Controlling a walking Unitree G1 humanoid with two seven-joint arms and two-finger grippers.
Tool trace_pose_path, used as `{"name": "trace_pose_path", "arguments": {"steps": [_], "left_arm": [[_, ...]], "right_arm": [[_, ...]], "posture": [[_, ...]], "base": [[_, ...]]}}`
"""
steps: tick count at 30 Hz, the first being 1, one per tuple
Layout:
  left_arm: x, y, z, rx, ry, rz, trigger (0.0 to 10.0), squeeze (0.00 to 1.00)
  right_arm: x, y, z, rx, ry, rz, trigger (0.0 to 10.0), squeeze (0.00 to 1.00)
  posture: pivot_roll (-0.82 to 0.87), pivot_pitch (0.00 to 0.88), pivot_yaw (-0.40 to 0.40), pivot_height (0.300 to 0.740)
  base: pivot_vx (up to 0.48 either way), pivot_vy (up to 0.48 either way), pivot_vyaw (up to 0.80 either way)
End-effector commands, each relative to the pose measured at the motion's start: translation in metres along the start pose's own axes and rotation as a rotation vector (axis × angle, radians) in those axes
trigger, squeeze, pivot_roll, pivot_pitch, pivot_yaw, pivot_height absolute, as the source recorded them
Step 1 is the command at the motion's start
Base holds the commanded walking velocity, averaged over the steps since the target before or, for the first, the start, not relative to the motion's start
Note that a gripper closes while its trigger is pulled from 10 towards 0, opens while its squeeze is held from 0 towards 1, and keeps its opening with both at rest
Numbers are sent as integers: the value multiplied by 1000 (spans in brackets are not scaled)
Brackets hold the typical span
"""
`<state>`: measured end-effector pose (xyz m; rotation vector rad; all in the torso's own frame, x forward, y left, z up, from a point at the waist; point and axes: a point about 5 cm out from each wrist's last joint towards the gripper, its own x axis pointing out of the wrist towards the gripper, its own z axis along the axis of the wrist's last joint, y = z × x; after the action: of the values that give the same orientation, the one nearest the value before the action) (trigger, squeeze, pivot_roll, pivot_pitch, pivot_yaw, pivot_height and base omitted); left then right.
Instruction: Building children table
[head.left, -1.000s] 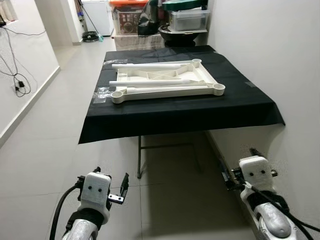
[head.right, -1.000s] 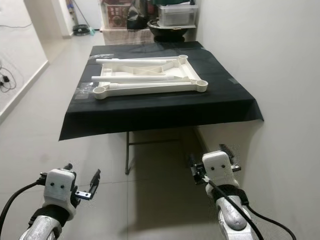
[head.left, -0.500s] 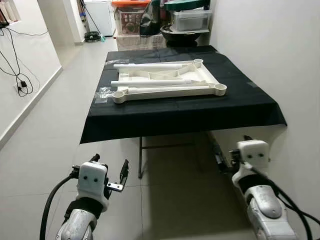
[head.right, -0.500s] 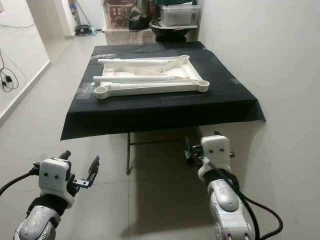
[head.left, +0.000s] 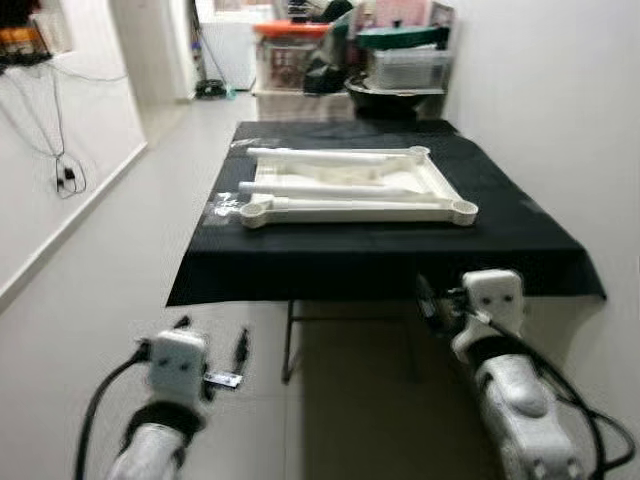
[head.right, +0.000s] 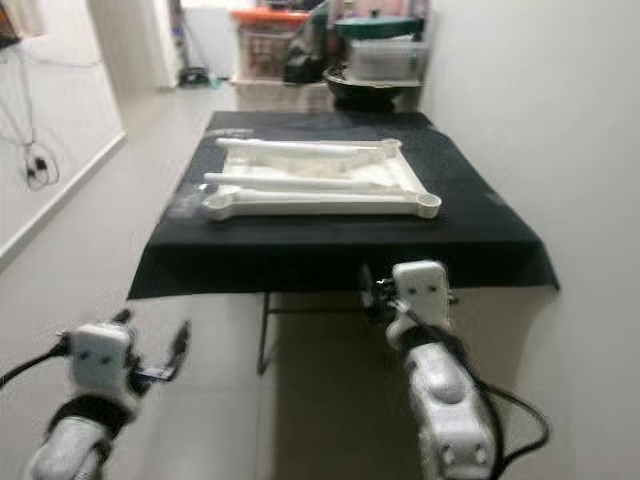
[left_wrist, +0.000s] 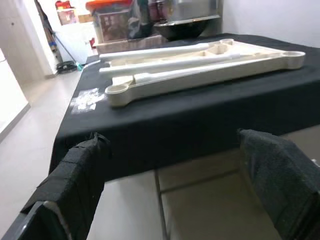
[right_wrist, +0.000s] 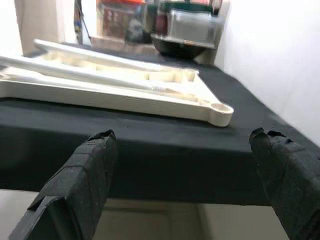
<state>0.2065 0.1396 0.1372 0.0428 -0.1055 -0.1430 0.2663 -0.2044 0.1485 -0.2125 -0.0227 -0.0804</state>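
Observation:
A cream children's table top (head.left: 360, 207) lies upside down on a black-clothed table (head.left: 380, 255). Loose cream legs (head.left: 330, 157) rest across it. A small clear packet (left_wrist: 85, 98) sits by its near-left corner. My right gripper (right_wrist: 182, 190) is open, just before and slightly below the cloth's front edge, facing the top's corner socket (right_wrist: 220, 111). On the left, over the floor, my left gripper (left_wrist: 175, 190) is also open and empty, short of the table. In the head view, the right gripper (head.left: 437, 300) is by the cloth edge and the left gripper (head.left: 212, 338) is at about table height.
Storage boxes and bins (head.left: 400, 65) are stacked behind the table. A white wall (head.left: 560, 120) runs close along the right. Cables (head.left: 65, 180) hang on the left wall. Tiled floor (head.left: 130, 250) lies open to the left. A metal table leg (head.left: 290, 340) stands under the cloth.
My right arm has moved forward and slightly up to the cloth's front edge. The left arm stays short of the table. The head view has shifted and is now blurred.

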Motion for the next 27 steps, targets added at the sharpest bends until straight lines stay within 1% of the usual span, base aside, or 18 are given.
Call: {"name": "trace_pose_path", "arguments": {"steps": [1, 5, 7, 10, 11, 12, 13, 15, 17, 18, 19, 21, 22, 23, 24, 25, 26, 27], "left_arm": [[-1, 7, -3, 19, 14, 21, 10000, 0], [-1, 7, -3, 19, 15, 21, 10000, 0], [-1, 6, -2, 19, 11, 19, 10000, 0], [1, 6, -2, 20, 8, 16, 10000, 0], [2, 4, -2, 19, 6, 11, 10000, 0], [3, 4, -2, 18, 4, 10, 10000, 0], [3, 4, -2, 18, 4, 10, 10000, 0], [3, 3, -1, 16, 0, 0, 10000, 0], [3, 3, -1, 16, 0, 0, 10000, 0], [3, 4, -2, 17, 1, 2, 10000, 0], [3, 4, -2, 17, 1, 2, 10000, 0], [3, 5, -2, 18, 1, 4, 10000, 0], [4, 5, -2, 16, 2, 3, 10000, 0], [4, 5, -2, 16, 2, 3, 10000, 0], [4, 4, -2, 15, 3, -1, 10000, 0], [4, 3, -2, 14, 2, -3, 10000, 0], [4, 3, -2, 14, 2, -3, 10000, 0], [4, 2, -1, 12, -3, -2, 10000, 0]], "right_arm": [[5, 10, 8, 11, -39, 31, 10000, 0], [6, 10, 9, 8, -43, 31, 10000, 0], [9, 8, 11, 15, -50, 31, 10000, 0], [13, 7, 15, -4, -75, 54, 10000, 0], [18, 11, 21, -1, -106, 145, 10000, 0], [19, 13, 22, 9, -110, 183, 10000, 0], [19, 13, 22, 9, -110, 183, 10000, 0], [21, 20, 26, 68, -107, 293, 10000, 0], [21, 20, 26, 68, -107, 293, 10000, 0], [21, 27, 35, 114, -129, 429, 10000, 0], [21, 27, 35, 114, -129, 429, 10000, 0], [19, 32, 40, 145, -142, 531, 10000, 0], [17, 37, 43, 131, -139, 634, 10000, 0], [17, 37, 43, 131, -139, 634, 10000, 0], [18, 39, 46, 123, -130, 711, 10000, 0], [20, 40, 49, 123, -122, 763, 10000, 0], [20, 40, 49, 123, -122, 763, 10000, 0], [29, 40, 53, 125, -111, 814, 10000, 0]], "posture": [[-5, 0, -24, 740], [-5, 0, -24, 740], [-5, 0, -25, 740], [-6, 0, -25, 740], [-8, 0, -21, 740], [-8, 0, -21, 740], [-8, 0, -21, 740], [-6, 0, -21, 740], [-6, 0, -21, 740], [5, 0, -25, 740], [5, 0, -25, 740], [5, 0, -25, 740], [9, 0, -23, 740], [9, 0, -23, 740], [11, 0, -29, 740], [11, 0, -29, 740], [11, 0, -29, 740], [24, 0, -39, 740]], "base": [[480, 0, 0], [480, 0, 0], [480, 0, 0], [480, 0, 0], [480, 0, 0], [480, 0, 0], [480, 0, 0], [480, 0, 0], [480, 0, 0], [386, 0, 0], [386, 0, 0], [386, 0, 0], [281, 0, 0], [281, 0, 0], [311, 0, 0], [326, 0, 0], [326, 0, 0], [319, 0, 0]]}}
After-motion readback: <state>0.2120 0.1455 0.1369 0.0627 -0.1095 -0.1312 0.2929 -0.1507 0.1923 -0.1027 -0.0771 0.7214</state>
